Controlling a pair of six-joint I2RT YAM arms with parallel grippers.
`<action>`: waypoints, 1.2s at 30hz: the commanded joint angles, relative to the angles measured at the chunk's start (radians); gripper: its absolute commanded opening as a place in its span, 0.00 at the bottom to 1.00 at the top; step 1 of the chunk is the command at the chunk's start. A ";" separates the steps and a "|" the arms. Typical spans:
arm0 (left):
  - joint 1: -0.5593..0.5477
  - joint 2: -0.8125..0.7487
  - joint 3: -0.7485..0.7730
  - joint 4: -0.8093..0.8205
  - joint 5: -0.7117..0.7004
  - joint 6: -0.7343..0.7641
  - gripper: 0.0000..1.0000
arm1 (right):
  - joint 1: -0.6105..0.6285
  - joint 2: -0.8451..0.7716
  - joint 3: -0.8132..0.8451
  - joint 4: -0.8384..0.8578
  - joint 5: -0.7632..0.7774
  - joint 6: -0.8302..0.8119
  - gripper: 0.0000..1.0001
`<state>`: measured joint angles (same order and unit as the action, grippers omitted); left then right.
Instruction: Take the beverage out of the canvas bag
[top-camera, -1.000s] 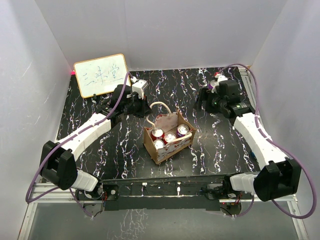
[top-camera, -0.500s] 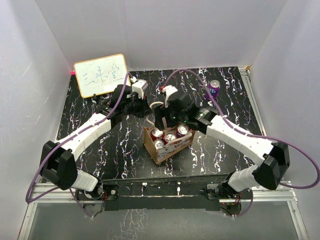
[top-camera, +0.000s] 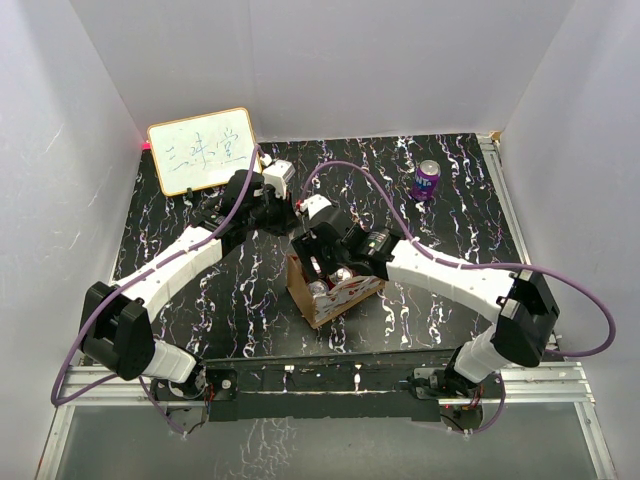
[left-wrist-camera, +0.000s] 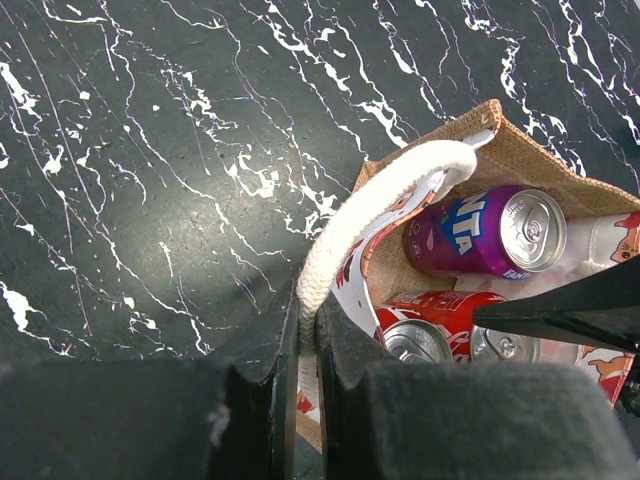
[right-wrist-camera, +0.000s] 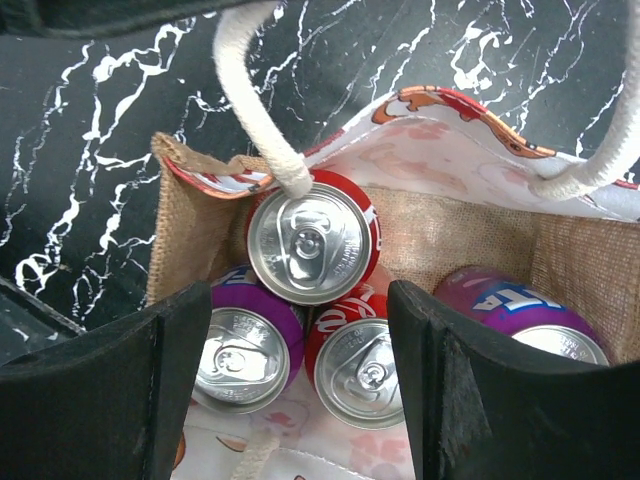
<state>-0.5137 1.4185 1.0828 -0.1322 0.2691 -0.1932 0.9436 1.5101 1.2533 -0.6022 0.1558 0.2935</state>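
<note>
The tan canvas bag (top-camera: 338, 292) stands mid-table, with a burlap wall (right-wrist-camera: 190, 230) and a pale patterned lining. My left gripper (top-camera: 284, 214) is shut on one white rope handle (left-wrist-camera: 385, 195) at the bag's far-left corner, as the left wrist view (left-wrist-camera: 308, 370) shows. My right gripper (top-camera: 320, 258) is open just above the bag's mouth (right-wrist-camera: 300, 305). Its fingers straddle a purple can (right-wrist-camera: 245, 355) and a red can (right-wrist-camera: 362, 372). Another red can (right-wrist-camera: 312, 243) stands behind them. A second purple can (right-wrist-camera: 520, 318) leans at the right. One purple can (top-camera: 427, 180) stands on the table at far right.
A whiteboard (top-camera: 200, 150) with writing leans on the back-left wall. White walls enclose the black marbled table (top-camera: 200, 290) on three sides. The bag's second handle (right-wrist-camera: 600, 160) loops at the right of the right wrist view.
My right arm has swung from the far right, where the purple can now stands alone, to over the bag and lowered toward its mouth. The left gripper has kept hold of the handle.
</note>
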 joint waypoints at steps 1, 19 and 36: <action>-0.005 -0.028 0.025 -0.027 -0.004 0.011 0.00 | 0.005 -0.005 -0.012 0.057 0.067 -0.006 0.73; -0.004 -0.012 0.025 -0.030 -0.012 0.014 0.00 | 0.058 0.099 0.011 0.048 0.099 -0.014 0.80; -0.005 -0.021 0.023 -0.029 -0.010 0.013 0.00 | 0.068 0.209 0.030 0.033 0.203 0.026 0.80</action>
<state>-0.5125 1.4185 1.0828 -0.1368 0.2531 -0.1867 0.9997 1.6829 1.2613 -0.5602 0.3279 0.3141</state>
